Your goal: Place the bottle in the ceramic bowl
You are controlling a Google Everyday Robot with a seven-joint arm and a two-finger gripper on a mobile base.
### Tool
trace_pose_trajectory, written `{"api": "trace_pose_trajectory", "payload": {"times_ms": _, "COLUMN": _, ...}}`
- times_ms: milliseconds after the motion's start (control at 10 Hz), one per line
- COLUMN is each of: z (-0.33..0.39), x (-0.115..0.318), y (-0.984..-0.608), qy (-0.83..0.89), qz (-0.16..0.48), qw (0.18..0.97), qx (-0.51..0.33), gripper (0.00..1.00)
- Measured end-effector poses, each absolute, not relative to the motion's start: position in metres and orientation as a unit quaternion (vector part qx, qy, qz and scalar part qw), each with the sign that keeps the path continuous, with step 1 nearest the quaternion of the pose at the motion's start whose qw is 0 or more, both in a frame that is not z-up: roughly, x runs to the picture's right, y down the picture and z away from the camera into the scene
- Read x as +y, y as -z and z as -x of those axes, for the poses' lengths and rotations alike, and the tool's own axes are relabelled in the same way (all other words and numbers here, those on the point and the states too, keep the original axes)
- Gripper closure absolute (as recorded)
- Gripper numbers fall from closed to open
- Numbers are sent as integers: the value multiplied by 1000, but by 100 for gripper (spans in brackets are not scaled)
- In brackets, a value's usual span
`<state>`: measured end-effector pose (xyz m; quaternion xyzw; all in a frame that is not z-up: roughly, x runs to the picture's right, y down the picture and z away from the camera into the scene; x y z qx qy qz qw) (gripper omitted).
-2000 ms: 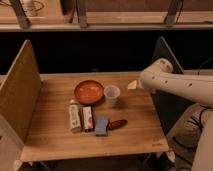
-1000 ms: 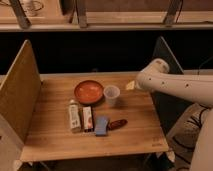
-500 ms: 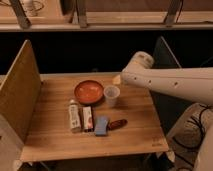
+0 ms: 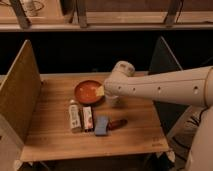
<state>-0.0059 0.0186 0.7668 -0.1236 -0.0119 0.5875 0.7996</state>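
The bottle (image 4: 74,116) lay flat on the tabletop (image 4: 50,140), left of centre. Its long axis ran from the near edge toward the back, with the cap end pointing at the ceramic bowl (image 4: 85,92) just behind it. A red-and-white pack (image 4: 87,118) lay parallel and just beside it on the right, followed by a blue block (image 4: 101,125) and a small dark red object (image 4: 117,123).

The hand (image 4: 100,91) hung over the bowl's right rim, at the end of the one arm reaching in from the right. Whether it was spread or pressed together could not be told. From the hand, the bottle lay nearer the camera and to the left.

The grasp would probably need to span the bottle's short width, where the pack crowded one side. Bare wood lay open on the other, up to the upright side panel (image 4: 20,95).
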Motion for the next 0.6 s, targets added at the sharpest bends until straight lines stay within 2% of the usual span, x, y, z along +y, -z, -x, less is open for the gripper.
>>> {"api": "trace_pose_trajectory", "payload": {"times_ms": 600, "z": 10, "x": 21, "y": -767, "qy": -584, "qz": 128, "qw": 801, "qx": -14, "gripper": 20}}
